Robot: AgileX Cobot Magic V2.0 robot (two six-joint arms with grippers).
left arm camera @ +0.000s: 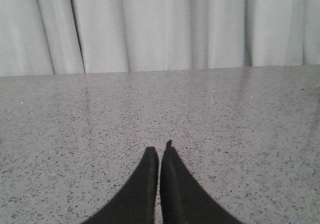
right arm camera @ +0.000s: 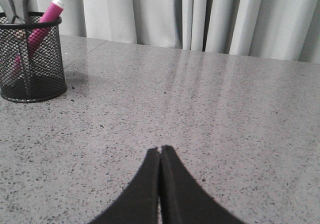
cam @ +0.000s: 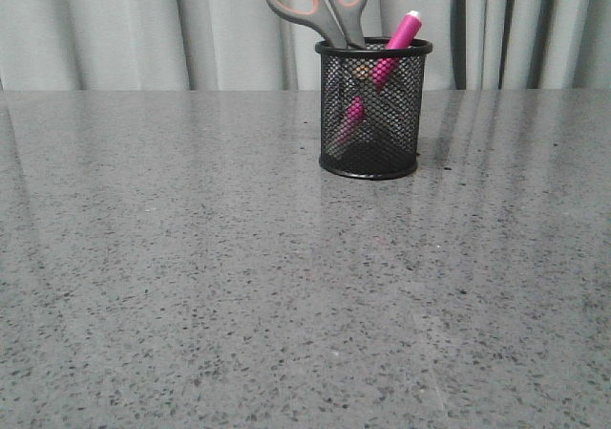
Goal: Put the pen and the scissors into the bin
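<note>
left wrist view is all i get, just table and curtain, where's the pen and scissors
Observer: Both stand in the bin at the table's far side.
Operator: pen fully inside
Observer: No, the pen leans with its capped end above the rim.
Operator: scissors
Observer: The scissors sit blades down, handles sticking out.
Operator: right gripper holding anything
Observer: No, the right gripper is shut on nothing, away from the bin.

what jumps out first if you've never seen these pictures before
The black mesh bin at the far middle of the grey table, with the scissors standing handles up and the pink pen leaning inside it. Nearer the robot, both grippers, left and right, are shut and empty.
</note>
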